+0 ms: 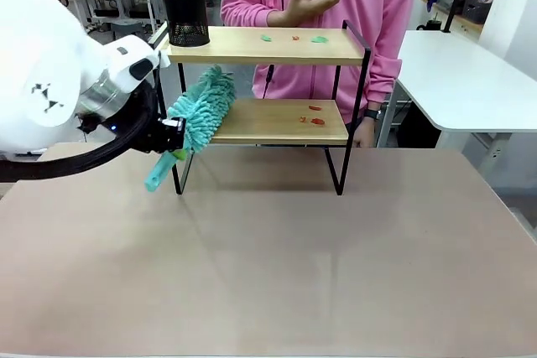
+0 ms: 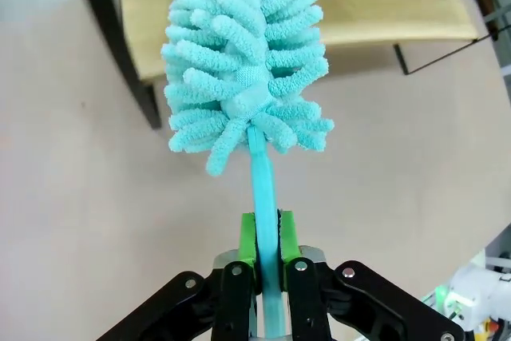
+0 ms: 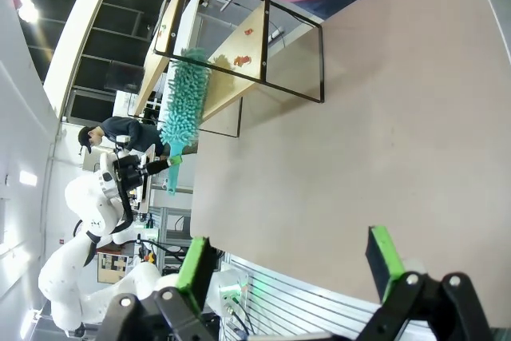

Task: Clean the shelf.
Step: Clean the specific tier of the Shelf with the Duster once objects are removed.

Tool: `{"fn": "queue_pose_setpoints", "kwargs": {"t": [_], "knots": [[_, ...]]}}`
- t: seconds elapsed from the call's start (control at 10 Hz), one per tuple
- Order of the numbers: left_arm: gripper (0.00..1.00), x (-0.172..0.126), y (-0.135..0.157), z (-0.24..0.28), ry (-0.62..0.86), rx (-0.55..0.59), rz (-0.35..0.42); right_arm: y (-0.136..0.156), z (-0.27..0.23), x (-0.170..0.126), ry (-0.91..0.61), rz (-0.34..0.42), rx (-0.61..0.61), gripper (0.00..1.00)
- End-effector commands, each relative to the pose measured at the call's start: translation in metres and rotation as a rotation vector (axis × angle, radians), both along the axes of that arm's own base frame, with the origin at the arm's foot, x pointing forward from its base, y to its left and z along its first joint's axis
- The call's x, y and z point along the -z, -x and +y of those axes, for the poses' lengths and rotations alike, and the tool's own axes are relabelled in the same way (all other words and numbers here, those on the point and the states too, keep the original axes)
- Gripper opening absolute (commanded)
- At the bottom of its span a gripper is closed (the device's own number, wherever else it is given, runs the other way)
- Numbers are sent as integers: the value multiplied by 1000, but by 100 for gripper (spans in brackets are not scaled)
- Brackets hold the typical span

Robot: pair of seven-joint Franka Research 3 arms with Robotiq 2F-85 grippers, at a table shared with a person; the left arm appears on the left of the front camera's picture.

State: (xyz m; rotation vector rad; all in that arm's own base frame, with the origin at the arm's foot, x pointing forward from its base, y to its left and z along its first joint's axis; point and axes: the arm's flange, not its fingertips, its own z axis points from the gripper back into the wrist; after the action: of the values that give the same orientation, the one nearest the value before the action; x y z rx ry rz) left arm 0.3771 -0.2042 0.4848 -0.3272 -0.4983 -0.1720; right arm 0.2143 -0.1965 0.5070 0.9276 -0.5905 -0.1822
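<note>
Left gripper (image 2: 267, 235): jaws clamped on the thin handle of the duster (image 2: 243, 61), its fluffy head at the left end of the lower board. Right gripper (image 3: 287, 269): jaws wide, empty. Shelf (image 1: 277, 121): upper centre of front view, on desk (image 1: 268, 274); crumbs (image 1: 312, 115) on both boards. Likely light, stiff, prone to sliding; steady by its black frame, sweep gently.
</note>
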Motion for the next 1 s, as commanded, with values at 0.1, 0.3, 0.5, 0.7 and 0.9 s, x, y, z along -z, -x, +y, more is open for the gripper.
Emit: {"fn": "queue_pose_setpoints", "kwargs": {"t": [0.1,0.3,0.5,0.7,0.9], "knots": [[12,-13,-23,-30,0,37,-3,-2,1,-2,-1,-30,-11,100],[12,0,-29,-49,-54,62,30,-2,1,-2,-1,-30,-11,100],[12,7,-33,-62,-98,79,38,-2,1,-2,-1,-30,-11,100],[12,9,-31,-75,-94,104,49,-2,1,-2,-1,-30,-11,100],[12,9,-29,-92,-100,131,43,-2,1,-2,-1,-30,-11,100]]}}
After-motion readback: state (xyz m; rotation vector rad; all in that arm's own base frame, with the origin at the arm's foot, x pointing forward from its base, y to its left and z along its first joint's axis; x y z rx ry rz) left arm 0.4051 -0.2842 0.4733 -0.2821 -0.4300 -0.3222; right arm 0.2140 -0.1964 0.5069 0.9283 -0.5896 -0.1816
